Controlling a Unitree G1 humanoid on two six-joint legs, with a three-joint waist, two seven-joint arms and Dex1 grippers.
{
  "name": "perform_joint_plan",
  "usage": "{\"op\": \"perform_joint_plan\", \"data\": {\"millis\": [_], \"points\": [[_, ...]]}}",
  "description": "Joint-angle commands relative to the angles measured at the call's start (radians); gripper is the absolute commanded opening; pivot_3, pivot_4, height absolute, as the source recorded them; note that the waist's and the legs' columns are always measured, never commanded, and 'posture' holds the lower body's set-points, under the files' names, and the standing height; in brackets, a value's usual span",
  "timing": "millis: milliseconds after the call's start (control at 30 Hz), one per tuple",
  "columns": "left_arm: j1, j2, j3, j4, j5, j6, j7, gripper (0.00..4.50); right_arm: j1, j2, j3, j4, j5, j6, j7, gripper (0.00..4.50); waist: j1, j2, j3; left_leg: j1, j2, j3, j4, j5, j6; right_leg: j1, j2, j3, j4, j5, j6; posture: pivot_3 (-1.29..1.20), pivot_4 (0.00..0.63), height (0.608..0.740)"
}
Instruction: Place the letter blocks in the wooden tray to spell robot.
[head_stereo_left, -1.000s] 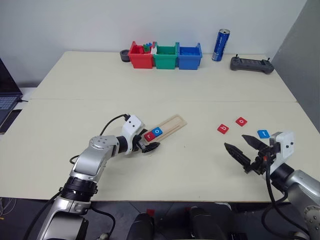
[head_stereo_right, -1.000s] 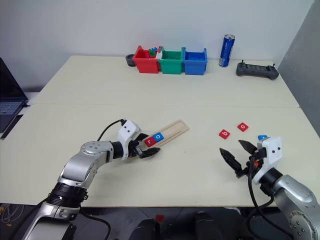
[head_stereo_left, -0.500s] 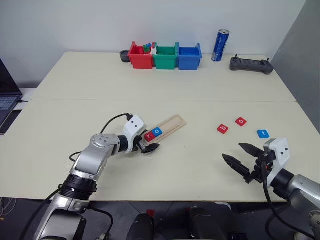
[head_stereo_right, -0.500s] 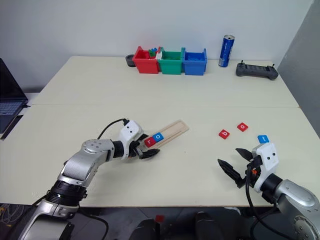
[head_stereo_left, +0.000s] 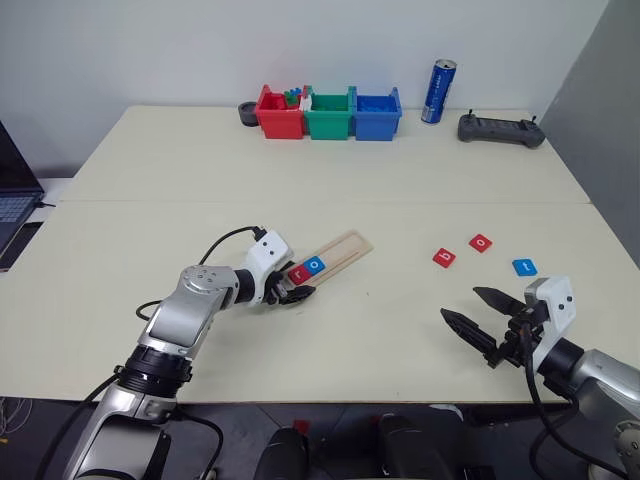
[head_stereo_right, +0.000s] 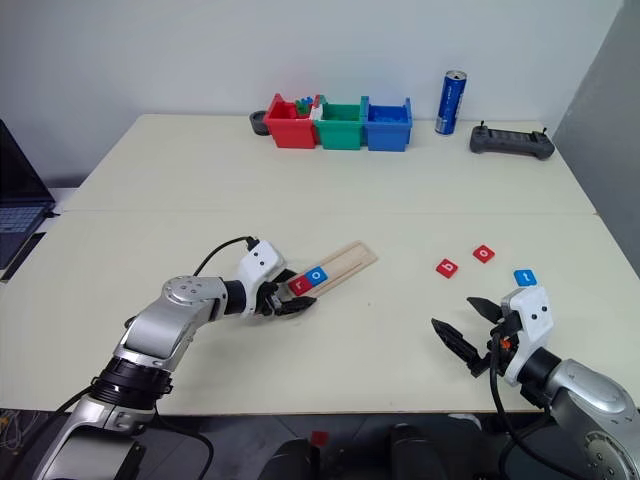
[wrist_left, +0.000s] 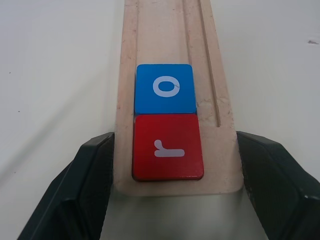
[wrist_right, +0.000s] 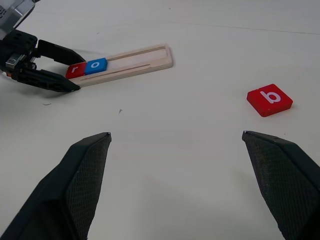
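Observation:
The wooden tray (head_stereo_left: 340, 248) lies slanted at mid-table. A red "r" block (wrist_left: 167, 147) and a blue "o" block (wrist_left: 165, 88) sit side by side at its near end. My left gripper (head_stereo_left: 292, 294) is shut on that end, one finger against each long side. Three letter blocks lie loose on the table to the right: a red "b" (head_stereo_left: 444, 258), a red "o" (head_stereo_left: 481, 243) and a blue "t" (head_stereo_left: 525, 267). My right gripper (head_stereo_left: 459, 302) hovers open near the front right edge, short of these blocks, with nothing in it.
Red (head_stereo_left: 279, 113), green (head_stereo_left: 330, 113) and blue (head_stereo_left: 378, 112) bins stand in a row at the back. Right of them are a blue can (head_stereo_left: 439, 77) and a dark controller (head_stereo_left: 502, 129). A laptop (head_stereo_left: 10, 190) shows at the far left.
My left gripper's fingers have closed in onto the sides of the tray's near end. The right gripper stays open and sits slightly lower in the picture, so the blue "t" now shows.

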Motion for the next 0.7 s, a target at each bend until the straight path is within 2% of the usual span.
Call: {"op": "perform_joint_plan", "data": {"millis": [33, 267, 433, 700], "points": [[0.039, 0.025, -0.041, 0.032, 0.010, -0.023, -0.069, 3.38, -0.005, -0.009, -0.024, -0.025, 0.003, -0.026, 0.015, 4.50, -0.002, 0.000, 0.000, 0.000, 0.000, 0.000, 0.000, 0.000, 0.000, 0.000, 0.000, 0.000, 0.000, 0.000, 0.000, 0.00, 0.150, 0.740], [0.055, 0.052, -0.088, -0.022, -0.016, -0.156, -0.250, 3.38, 0.107, -0.120, -0.006, -0.040, -0.153, -0.170, 0.165, 4.50, 0.001, 0.000, 0.000, -0.001, 0.000, 0.000, 0.000, 0.000, 0.000, 0.000, 0.000, 0.000, -0.001, 0.000, 0.001, 0.00, 0.150, 0.740], [0.034, 0.065, -0.151, -0.040, 0.000, -0.238, -0.373, 3.38, 0.216, -0.219, -0.054, -0.076, -0.163, -0.159, 0.267, 4.50, 0.011, 0.000, 0.000, -0.001, 0.000, 0.000, 0.000, 0.000, 0.000, 0.000, 0.000, 0.000, -0.001, -0.001, 0.001, 0.00, 0.150, 0.740], [-0.023, 0.036, -0.230, 0.004, 0.063, -0.344, -0.441, 3.38, 0.294, -0.241, -0.086, -0.109, -0.190, -0.158, 0.313, 4.50, 0.018, -0.001, 0.000, -0.002, 0.000, 0.000, 0.001, 0.000, 0.000, 0.000, 0.000, 0.000, -0.001, -0.001, 0.001, 0.00, 0.150, 0.740]]}}
